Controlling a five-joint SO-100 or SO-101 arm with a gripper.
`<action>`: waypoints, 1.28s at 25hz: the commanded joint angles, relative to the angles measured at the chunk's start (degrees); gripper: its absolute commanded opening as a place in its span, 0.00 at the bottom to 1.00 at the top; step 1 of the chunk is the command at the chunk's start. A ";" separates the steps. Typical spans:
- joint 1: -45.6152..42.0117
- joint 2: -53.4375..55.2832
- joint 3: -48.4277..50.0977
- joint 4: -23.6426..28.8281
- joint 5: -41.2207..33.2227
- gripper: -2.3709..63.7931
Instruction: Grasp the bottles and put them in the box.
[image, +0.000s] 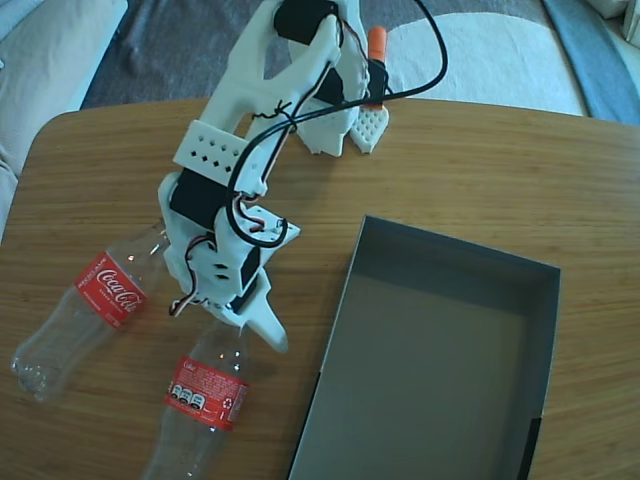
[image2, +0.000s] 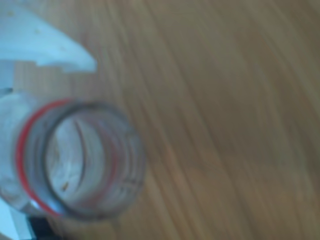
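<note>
white 3d-printed arm with black motors and black cable (image: 240, 170) reaching down over round-cornered wooden tabletop (image: 470, 160) in fixed view. gripper (image: 252, 322) low over neck of nearer clear plastic coca-cola bottle with red label (image: 205, 395), lying on tabletop near bottom edge, mouth toward arm. one white pointed finger (image: 270, 325) visible beside neck; other finger hidden, so can't tell how wide open or whether gripping. second clear plastic coca-cola bottle with red label (image: 95, 305) lying at left, neck tucked under arm, apart from first. shallow dark grey cardboard box with low walls (image: 455, 262) at right of bottles, nothing inside, near bottle just left of its wall, not touching.

wrist view blurred: open uncapped bottle mouth with red neck ring (image2: 30, 165) seen end-on at lower left, white finger tip (image2: 55, 52) just above it, wood grain across rest. contact with bottle unclear here too.
</note>
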 joint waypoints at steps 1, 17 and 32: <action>0.18 0.97 -2.72 -0.26 0.53 0.82; 0.09 1.41 -2.64 -0.26 0.79 0.67; -0.26 1.49 -2.72 -0.26 0.88 0.33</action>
